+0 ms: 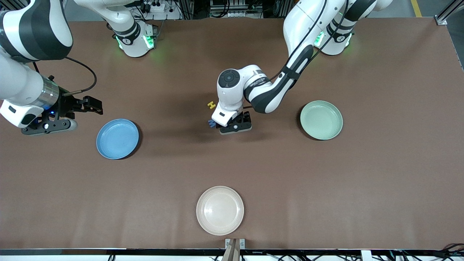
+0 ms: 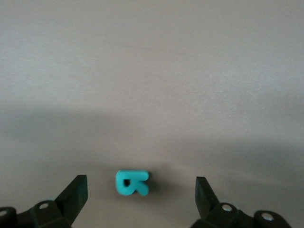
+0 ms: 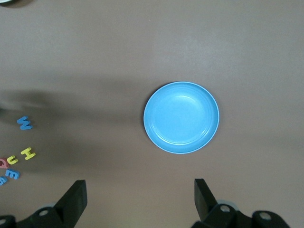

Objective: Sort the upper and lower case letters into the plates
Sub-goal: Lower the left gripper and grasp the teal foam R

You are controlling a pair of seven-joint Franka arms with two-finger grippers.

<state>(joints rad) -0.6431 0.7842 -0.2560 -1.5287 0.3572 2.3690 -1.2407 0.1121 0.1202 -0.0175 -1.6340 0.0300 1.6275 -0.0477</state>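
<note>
Left gripper (image 1: 236,127) low over the letter cluster at mid-table, jaws spread wide, straddling a teal letter (image 2: 132,183) for a likely pick. Blue plate (image 1: 117,139) and mint plate (image 1: 321,120) both bare, set well apart as separate bins. Right gripper (image 1: 95,105) released too, waiting above the table beside the blue plate.

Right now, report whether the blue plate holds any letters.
Empty: the blue plate shows a bare inside, and the letters lie on the table.
</note>
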